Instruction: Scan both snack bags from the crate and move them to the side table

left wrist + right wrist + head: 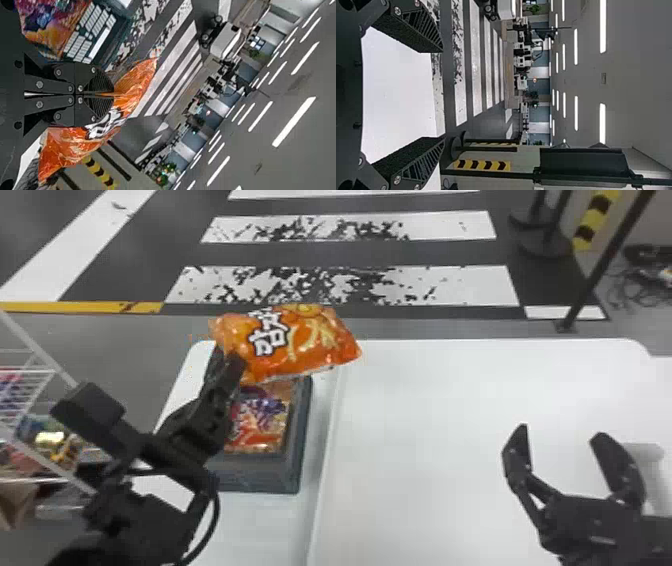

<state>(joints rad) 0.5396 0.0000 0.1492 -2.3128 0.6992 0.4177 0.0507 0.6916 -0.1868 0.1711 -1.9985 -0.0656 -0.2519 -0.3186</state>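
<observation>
Stretching beyond white tbl (475, 415), striped flr (470, 282); thin post (601, 265) at R.

In the head view, the crate's (262, 477) left edge is hidden behind the left gripper (229, 365) and arm; the orange bag (315, 340) covers its far edge—and part of the patterned bag (257, 425). The large table's (450, 405) near edge is cut off. Goods (50, 440) on the rack (30, 370) are too blurred to tell. In the left wrist view, the top edge crops the patterned bag.
</observation>
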